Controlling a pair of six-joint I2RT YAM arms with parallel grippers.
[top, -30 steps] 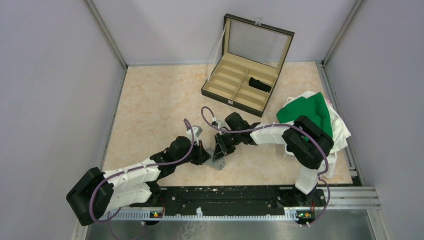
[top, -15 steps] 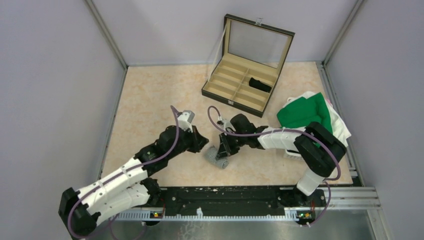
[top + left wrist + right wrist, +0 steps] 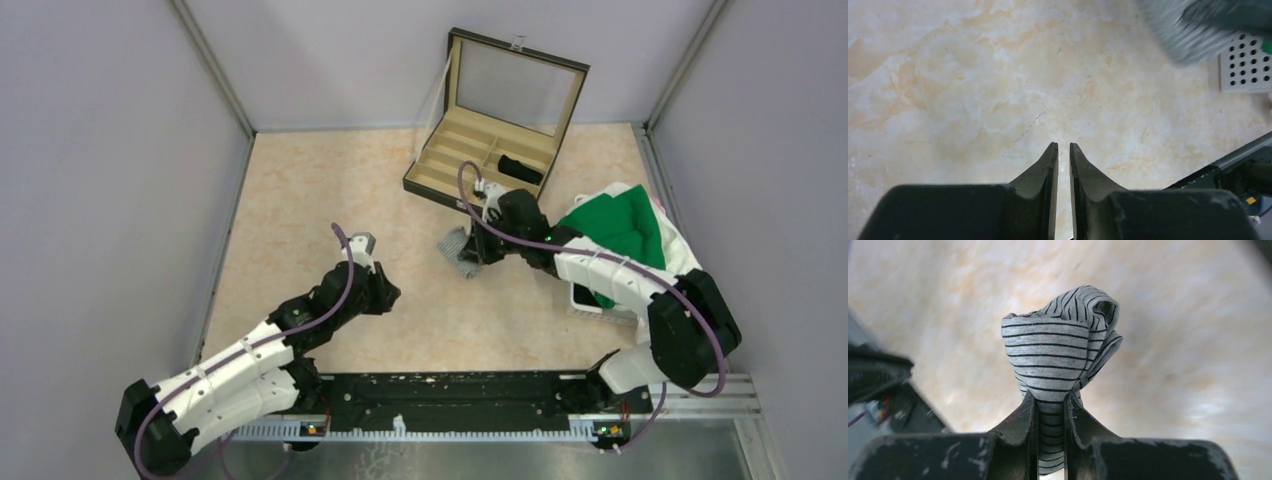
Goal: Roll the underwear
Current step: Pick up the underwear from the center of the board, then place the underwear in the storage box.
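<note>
Right hand (image 3: 1050,401) pinches the striped grey underwear (image 3: 1058,347) (bunched, bulging beyond the tips); left hand (image 3: 1060,146) closed, empty.

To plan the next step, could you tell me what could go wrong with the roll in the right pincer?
The right pincer pinches only one end of the striped grey underwear; the free top looks loose and may unroll. The compartmented case has narrow slots, so the roll might snag on a divider.

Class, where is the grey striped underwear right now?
The grey striped underwear is right of centre in the top view, pinched by the right gripper, just before the open case.
</note>
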